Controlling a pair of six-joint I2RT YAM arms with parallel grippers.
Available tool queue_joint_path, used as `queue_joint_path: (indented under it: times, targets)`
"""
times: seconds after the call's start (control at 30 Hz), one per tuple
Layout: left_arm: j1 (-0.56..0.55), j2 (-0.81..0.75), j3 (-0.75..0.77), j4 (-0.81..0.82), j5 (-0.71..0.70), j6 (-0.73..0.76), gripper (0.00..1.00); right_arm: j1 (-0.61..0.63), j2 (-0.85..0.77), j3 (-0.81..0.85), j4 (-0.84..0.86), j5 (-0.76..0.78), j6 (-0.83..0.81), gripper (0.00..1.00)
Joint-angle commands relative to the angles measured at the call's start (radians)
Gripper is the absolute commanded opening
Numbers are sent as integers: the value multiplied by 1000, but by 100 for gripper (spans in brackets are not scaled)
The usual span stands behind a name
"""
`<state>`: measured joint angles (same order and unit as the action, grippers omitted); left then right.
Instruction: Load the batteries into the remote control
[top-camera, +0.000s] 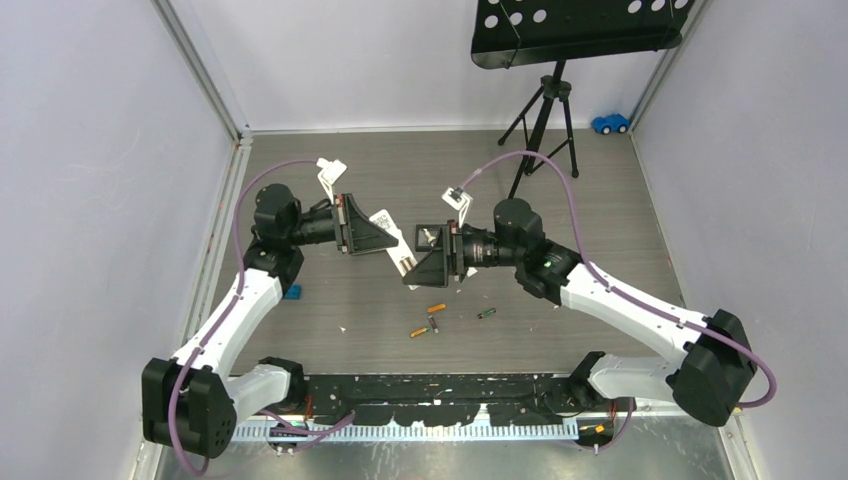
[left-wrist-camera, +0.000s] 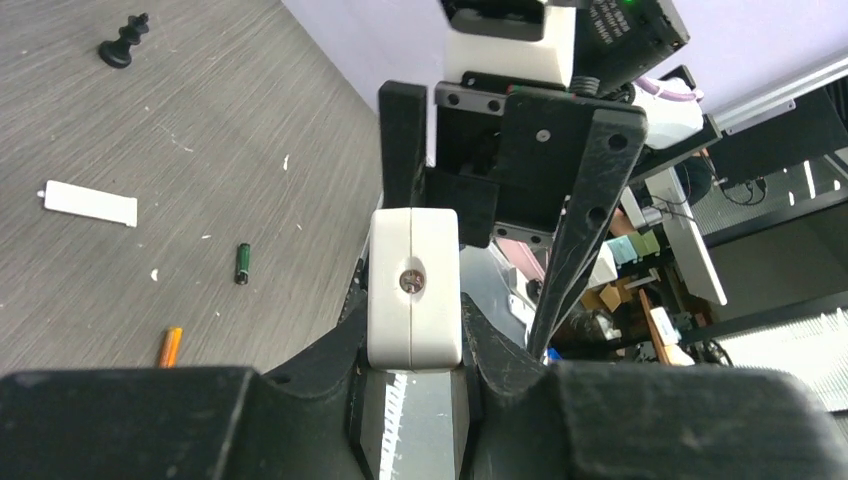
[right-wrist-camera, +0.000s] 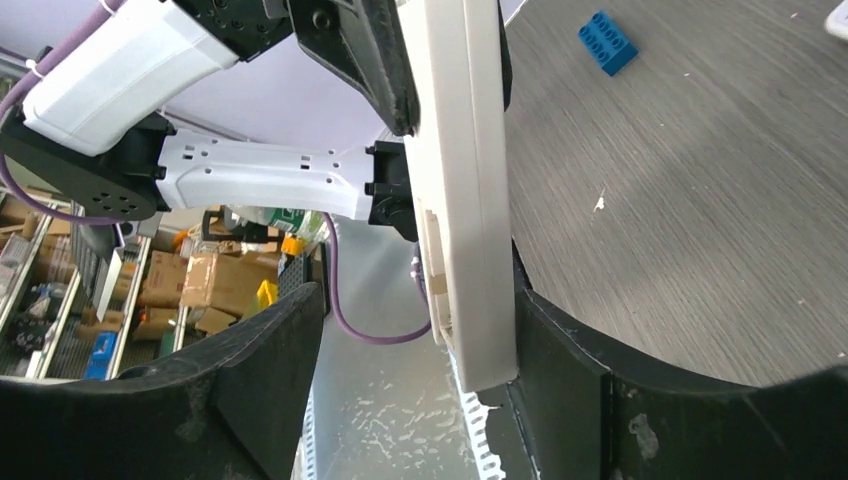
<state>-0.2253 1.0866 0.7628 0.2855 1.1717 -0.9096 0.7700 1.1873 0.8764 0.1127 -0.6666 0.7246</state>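
The white remote control (left-wrist-camera: 414, 290) is held in the air, clamped end-on between the fingers of my left gripper (left-wrist-camera: 413, 335); its end shows a screw. In the right wrist view the remote (right-wrist-camera: 465, 200) stands edge-on against one finger (right-wrist-camera: 560, 350) of my right gripper (right-wrist-camera: 410, 335), with a wide gap to the other finger (right-wrist-camera: 270, 370). From above, my left gripper (top-camera: 380, 238) and right gripper (top-camera: 418, 268) meet at the remote (top-camera: 384, 220). The batteries lie on the floor: an orange one (top-camera: 436, 308), another orange one (top-camera: 419, 331), a dark one (top-camera: 433, 324), a green-and-black one (top-camera: 486, 313).
A blue brick (top-camera: 291, 292) lies by the left arm. A black chess-like peg (left-wrist-camera: 125, 45) and a flat white strip (left-wrist-camera: 90, 203) lie on the floor. A music-stand tripod (top-camera: 545, 110) and a blue toy car (top-camera: 610, 124) stand at the back.
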Motion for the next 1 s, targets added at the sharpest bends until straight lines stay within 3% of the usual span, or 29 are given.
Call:
queue_joint_path:
  times: [0.0, 0.1, 0.33, 0.37, 0.43, 0.47, 0.53, 0.63, 0.73, 0.97]
  targets:
    - [-4, -21, 21, 128, 45, -30, 0, 35, 44, 44, 109, -64, 3, 74]
    - [-12, -27, 18, 146, 60, -34, 0, 48, 78, 38, 193, -112, 21, 69]
    - [-32, -53, 8, 168, 59, -56, 2, 49, 135, 21, 377, -137, 129, 17]
    - [-32, -56, 11, 174, 40, -68, 12, 48, 144, 19, 421, -138, 153, 12]
    - [-32, -59, 23, 177, -13, -97, 46, 47, 153, 7, 500, -122, 209, 8]
    - [-32, -60, 25, 191, -47, -120, 59, 44, 151, 0, 527, -106, 229, 8]
    - [-32, -62, 16, 256, -119, -183, 71, 39, 145, -6, 549, -67, 251, 8]
    - [-32, -54, 7, 326, -195, -243, 71, 33, 145, -4, 551, -26, 260, 8]
    - [-33, -25, -3, 407, -230, -293, 66, 30, 161, 12, 550, -46, 268, 8]
    - [-32, 81, -14, 635, -206, -446, 41, 28, 199, 22, 594, -79, 318, 8]
